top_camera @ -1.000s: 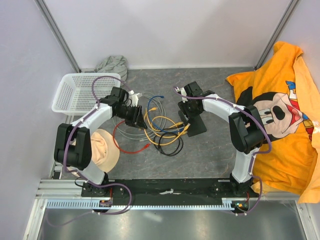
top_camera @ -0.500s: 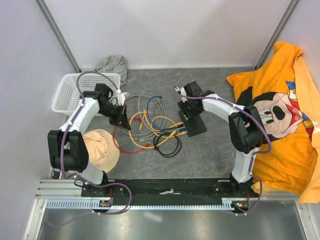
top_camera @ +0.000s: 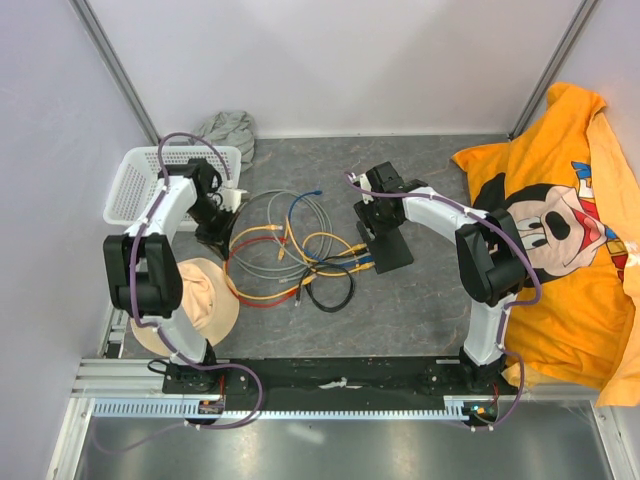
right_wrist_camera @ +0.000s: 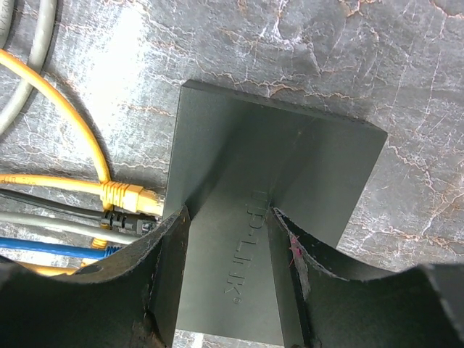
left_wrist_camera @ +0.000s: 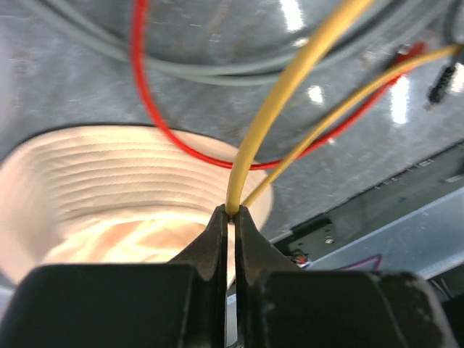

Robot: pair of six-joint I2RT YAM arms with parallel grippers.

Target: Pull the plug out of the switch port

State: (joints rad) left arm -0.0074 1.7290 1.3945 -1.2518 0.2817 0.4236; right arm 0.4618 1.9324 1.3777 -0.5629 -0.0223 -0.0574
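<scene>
White basket (top_camera: 124,192), orange shirt (top_camera: 566,318), peach cap (top_camera: 211,300)

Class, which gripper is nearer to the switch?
Right. The right gripper sits directly over the switch, fingers spread; the left gripper is far off by the basket, shut on a yellow cable.

Cables (top_camera: 290,250) sprawl at nine o'clock from the switch (top_camera: 392,256), plugged into its edge. A basket (top_camera: 125,195) sits at ten o'clock, a shirt (top_camera: 560,230) at three.
</scene>
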